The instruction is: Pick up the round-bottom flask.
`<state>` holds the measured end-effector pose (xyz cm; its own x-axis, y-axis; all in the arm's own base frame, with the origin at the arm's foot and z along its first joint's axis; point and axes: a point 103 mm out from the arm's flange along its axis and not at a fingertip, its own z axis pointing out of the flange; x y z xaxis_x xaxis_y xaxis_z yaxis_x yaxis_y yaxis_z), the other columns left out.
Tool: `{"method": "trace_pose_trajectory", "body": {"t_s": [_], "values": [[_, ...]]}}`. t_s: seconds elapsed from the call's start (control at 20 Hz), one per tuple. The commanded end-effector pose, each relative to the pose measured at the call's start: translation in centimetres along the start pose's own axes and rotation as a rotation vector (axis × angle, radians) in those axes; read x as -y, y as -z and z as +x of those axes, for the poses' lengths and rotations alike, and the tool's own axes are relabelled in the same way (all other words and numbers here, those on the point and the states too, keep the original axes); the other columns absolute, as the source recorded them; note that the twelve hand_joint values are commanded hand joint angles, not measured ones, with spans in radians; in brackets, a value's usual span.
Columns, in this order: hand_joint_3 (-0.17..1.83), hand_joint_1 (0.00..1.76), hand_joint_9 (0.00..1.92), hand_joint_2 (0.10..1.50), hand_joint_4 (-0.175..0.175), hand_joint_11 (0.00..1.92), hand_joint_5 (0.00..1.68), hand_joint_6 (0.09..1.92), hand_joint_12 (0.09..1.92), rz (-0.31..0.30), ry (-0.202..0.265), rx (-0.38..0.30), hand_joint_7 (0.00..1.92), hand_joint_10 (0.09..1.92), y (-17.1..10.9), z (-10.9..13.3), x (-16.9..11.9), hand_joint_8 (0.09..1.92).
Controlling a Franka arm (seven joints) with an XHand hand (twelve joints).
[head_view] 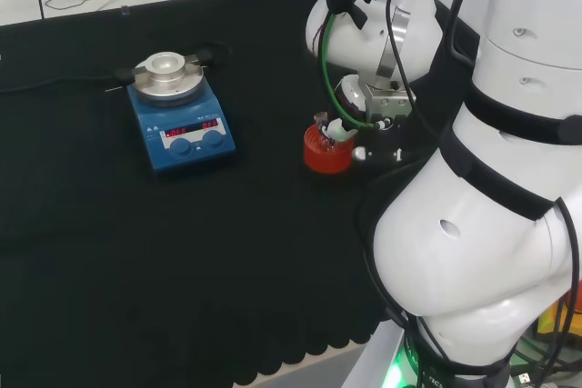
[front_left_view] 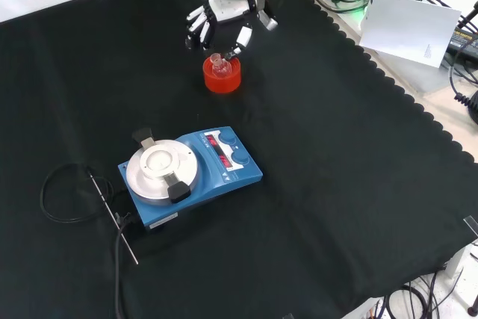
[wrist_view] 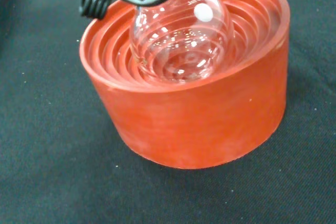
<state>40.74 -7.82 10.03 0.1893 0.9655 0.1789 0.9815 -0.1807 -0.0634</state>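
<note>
A clear round-bottom flask (wrist_view: 181, 38) sits in a red ribbed stand (wrist_view: 189, 114) on the black cloth. In the front view the flask (front_left_view: 219, 63) leans in the stand (front_left_view: 222, 78), its neck tilted to the upper left. The hand (front_left_view: 224, 19) hovers just behind and above it, with fingers (front_left_view: 196, 31) spread and hanging down on one side and another digit reaching down beside the neck. In the head view the hand (head_view: 368, 120) is right of the stand (head_view: 327, 154), a fingertip (head_view: 337, 130) next to the flask's neck (head_view: 320, 121). No finger curls round the flask.
A blue magnetic stirrer (front_left_view: 190, 173) with a round metal top plate stands nearer the camera in the front view, its black cable (front_left_view: 67, 196) looping to the left. The stirrer (head_view: 179, 108) lies left of the stand in the head view. The arm's white links (head_view: 491, 170) take up the right.
</note>
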Motion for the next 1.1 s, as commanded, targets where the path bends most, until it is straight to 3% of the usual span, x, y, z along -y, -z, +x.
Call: {"method": "trace_pose_trajectory", "body": {"t_s": [0.05, 0.45, 0.8, 1.1], "values": [[0.63, 0.95, 0.65, 0.65, -0.074, 0.27, 0.9, 0.81, 1.34, 0.016, 0.008, -0.013, 0.46, 0.58, 0.0, 0.1, -0.1, 0.67], [0.65, 0.89, 0.61, 0.59, -0.063, 0.24, 0.72, 0.82, 1.35, 0.027, 0.016, -0.027, 0.42, 0.59, 0.0, 0.5, -0.5, 0.67], [0.65, 0.87, 0.6, 0.6, -0.061, 0.24, 0.72, 0.83, 1.36, 0.029, 0.013, -0.008, 0.41, 0.6, -0.5, 1.6, -0.6, 0.67], [0.64, 0.87, 0.6, 0.61, -0.062, 0.23, 0.77, 0.84, 1.36, 0.045, 0.008, -0.017, 0.41, 0.6, -0.5, 0.8, -1.2, 0.68]]}}
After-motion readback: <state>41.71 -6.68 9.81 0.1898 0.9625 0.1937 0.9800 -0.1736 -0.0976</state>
